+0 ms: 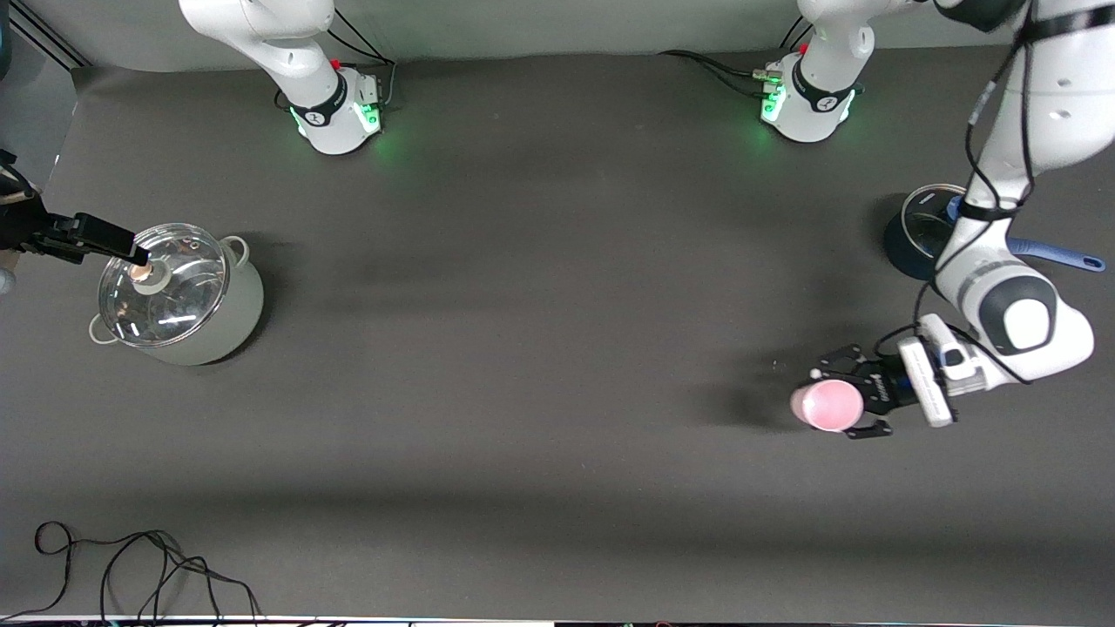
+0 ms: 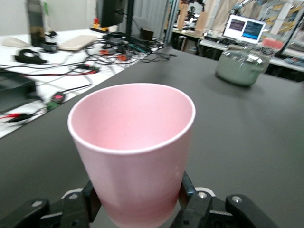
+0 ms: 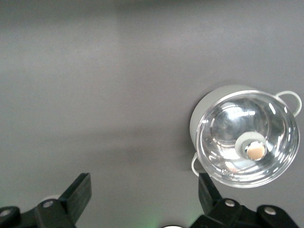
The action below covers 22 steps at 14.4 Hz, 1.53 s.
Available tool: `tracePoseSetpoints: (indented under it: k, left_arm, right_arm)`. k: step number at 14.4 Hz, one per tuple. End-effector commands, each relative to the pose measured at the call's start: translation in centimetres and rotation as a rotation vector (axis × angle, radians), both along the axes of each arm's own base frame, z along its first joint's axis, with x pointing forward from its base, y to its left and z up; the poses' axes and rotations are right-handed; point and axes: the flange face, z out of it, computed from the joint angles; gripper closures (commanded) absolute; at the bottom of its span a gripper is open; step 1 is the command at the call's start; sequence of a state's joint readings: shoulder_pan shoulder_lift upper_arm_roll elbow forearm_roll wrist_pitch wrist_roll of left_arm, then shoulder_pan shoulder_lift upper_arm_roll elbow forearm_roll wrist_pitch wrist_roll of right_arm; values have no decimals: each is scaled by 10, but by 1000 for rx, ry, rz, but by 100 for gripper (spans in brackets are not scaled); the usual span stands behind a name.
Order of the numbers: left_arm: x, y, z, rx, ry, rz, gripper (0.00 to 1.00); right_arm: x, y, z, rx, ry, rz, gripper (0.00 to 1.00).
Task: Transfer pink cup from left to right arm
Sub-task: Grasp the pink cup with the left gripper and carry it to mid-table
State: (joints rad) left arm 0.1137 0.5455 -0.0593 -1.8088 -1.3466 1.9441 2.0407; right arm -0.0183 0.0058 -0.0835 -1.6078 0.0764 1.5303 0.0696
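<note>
**Pink cup clamped in left claw; right claw spread wide over the lidded pot's end of the bench**

Nearest the front camera's edge of the bench, a loose black cable (image 1: 131, 566) lies coiled toward the corner at the right arm's end.

The pink cup (image 1: 826, 405) is held off the dark bench (image 1: 540, 348) by the left claw (image 1: 849, 394), toward the left arm's end. The claw's black linkage fingers (image 2: 187, 192) press the cup's lower wall from both sides (the left wrist view shows them tight against it, the open mouth of the cup turned toward the wrist camera). The cup appears empty.

The grey pot (image 1: 187, 296) stands on the bench near the edge at the right arm's end, with a glass lid (image 1: 161, 283) seated on it and a pale knob (image 3: 255, 150) at the lid's centre.

The right claw (image 3: 142, 199) hangs released, fingers well apart and nothing between them (the right wrist view looks straight down on bare bench beside the pot). In the front view its black body (image 1: 83, 235) enters at the bench's edge, overlapping the lid.

Farther from the front camera than the cup, near the edge at the left arm's end, a dark blue pan (image 1: 910, 239) with a blue handle (image 1: 1058, 254) sits partly hidden by the left arm.
</note>
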Motion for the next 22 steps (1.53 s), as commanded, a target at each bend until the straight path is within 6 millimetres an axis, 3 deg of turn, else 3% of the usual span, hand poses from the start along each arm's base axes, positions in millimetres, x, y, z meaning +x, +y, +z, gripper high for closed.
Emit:
tracePoseSetpoints:
  k: [1,2,5,8,12,15,17,22]
  left_arm:
    - [-17,-60,28,12,67,-18,63]
    - [-18,-84,34,6,76,-7,63]
    - [-27,-135,77,26,46,-6,63]
    - [-49,-189,117,67,-38,-58,62]
    - [-107,-257,159,128,-141,-110,61]
    - [-149,-306,176,161,-193,-139,62]
    - [-165,-331,179,181,-213,-128,62]
    - [-181,-357,183,190,-182,-91,61]
  right_arm:
    - [-2,4,7,6,16,-162,1]
    - [-3,10,7,40,44,-234,1]
    - [1,34,6,93,96,-484,2]
    - [3,86,11,109,137,-656,4]
    - [24,171,8,110,208,-895,5]
    - [30,229,22,142,260,-1038,5]
    - [24,273,25,129,269,-1073,5]
    - [-4,347,35,120,298,-1192,5]
